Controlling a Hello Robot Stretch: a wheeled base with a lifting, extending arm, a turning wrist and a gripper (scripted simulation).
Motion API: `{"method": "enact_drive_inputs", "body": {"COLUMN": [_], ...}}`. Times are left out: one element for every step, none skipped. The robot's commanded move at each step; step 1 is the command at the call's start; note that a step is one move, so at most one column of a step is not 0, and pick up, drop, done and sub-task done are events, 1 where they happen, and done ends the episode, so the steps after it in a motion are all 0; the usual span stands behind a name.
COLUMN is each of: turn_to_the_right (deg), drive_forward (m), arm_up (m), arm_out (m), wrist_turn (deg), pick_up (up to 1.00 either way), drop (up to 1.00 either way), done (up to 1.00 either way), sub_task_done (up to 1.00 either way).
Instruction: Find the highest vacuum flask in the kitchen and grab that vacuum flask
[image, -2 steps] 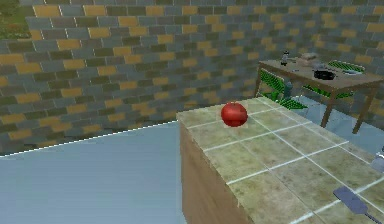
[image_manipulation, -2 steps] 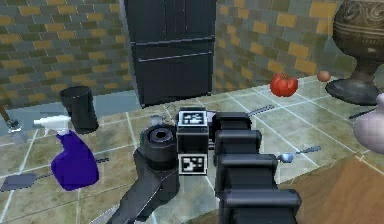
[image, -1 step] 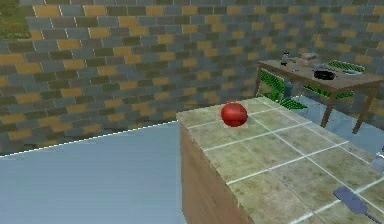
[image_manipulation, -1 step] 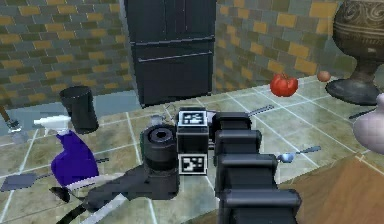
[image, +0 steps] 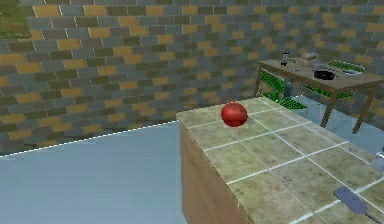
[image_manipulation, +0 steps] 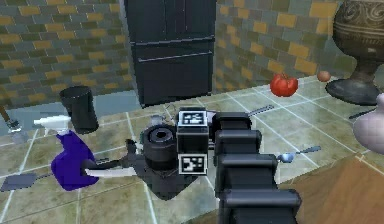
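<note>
In the arm side view the arm (image_manipulation: 250, 170) reaches out over a green-tiled counter (image_manipulation: 300, 125). Its two white marker squares (image_manipulation: 192, 140) stand at the far end, with the gripper's (image_manipulation: 112, 166) dark body left of them. The thin fingers point at a purple spray bottle (image_manipulation: 68, 160) with a white head that stands on the counter. I cannot tell whether the gripper holds anything. A dark cylinder (image_manipulation: 78, 108) stands behind the bottle at the counter's far edge.
A black fridge (image_manipulation: 170, 50) stands against the brick wall. A red round fruit (image_manipulation: 284, 85) (image: 234, 114), a spoon (image_manipulation: 295, 153) and a large dark vase (image_manipulation: 365, 45) are on the counter. A wooden table (image: 315, 80) with small items stands far right. Bare floor (image: 90, 180) lies left.
</note>
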Motion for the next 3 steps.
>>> {"method": "enact_drive_inputs", "body": {"turn_to_the_right": [0.0,0.0,0.0], "drive_forward": [0.00,0.00,0.00], "arm_up": [0.00,0.00,0.00], "arm_out": [0.00,0.00,0.00], "wrist_turn": [27.0,0.0,0.0], "pick_up": [0.00,1.00,0.00], "drop": [0.00,0.00,0.00], "done": [0.00,0.00,1.00], "sub_task_done": [0.00,0.00,0.00]}}
